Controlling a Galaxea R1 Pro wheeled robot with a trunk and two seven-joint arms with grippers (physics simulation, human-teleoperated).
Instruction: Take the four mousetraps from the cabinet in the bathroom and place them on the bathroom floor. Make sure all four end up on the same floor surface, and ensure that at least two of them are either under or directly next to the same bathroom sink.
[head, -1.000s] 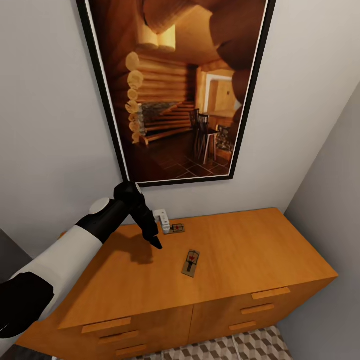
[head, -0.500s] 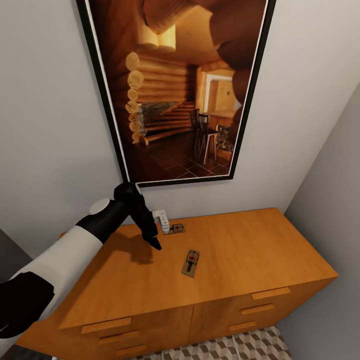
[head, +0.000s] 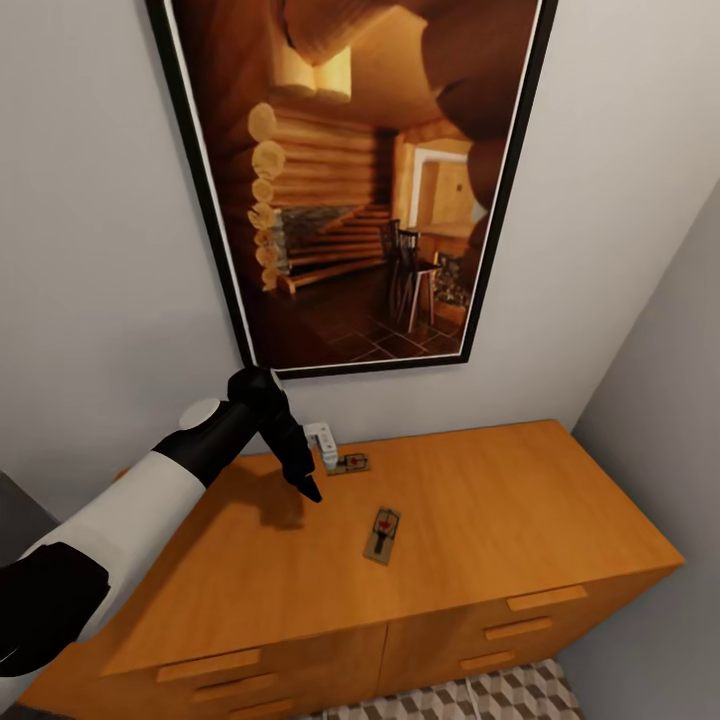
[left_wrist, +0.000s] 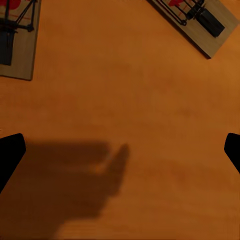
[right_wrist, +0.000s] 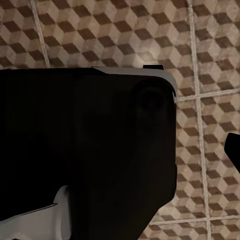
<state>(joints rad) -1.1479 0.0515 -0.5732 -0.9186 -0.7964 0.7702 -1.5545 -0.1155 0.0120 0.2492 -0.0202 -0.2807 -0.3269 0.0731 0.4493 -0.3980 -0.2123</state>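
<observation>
Two mousetraps lie on the flat top of the orange-brown cabinet (head: 480, 500). One mousetrap (head: 351, 463) sits near the wall, the other mousetrap (head: 381, 534) nearer the middle. My left gripper (head: 306, 487) hangs just above the cabinet top, left of both traps, pointing down. In the left wrist view the left gripper (left_wrist: 120, 152) is open with nothing between its fingertips (left_wrist: 10, 155). Both traps (left_wrist: 15, 40) (left_wrist: 197, 22) lie beyond them, untouched. The right wrist view looks down on the cube-patterned bathroom floor (right_wrist: 100, 35), with one fingertip (right_wrist: 233, 149) at the picture's edge.
A large framed picture (head: 350, 180) of a log interior hangs on the wall above the cabinet. A small white part of my left gripper shows beside the far trap. A side wall (head: 670, 380) closes in on the right. A dark robot part (right_wrist: 85, 155) covers much of the right wrist view.
The head camera has shifted slightly, so the whole picture moved. The left arm and both mousetraps have stayed where they were.
</observation>
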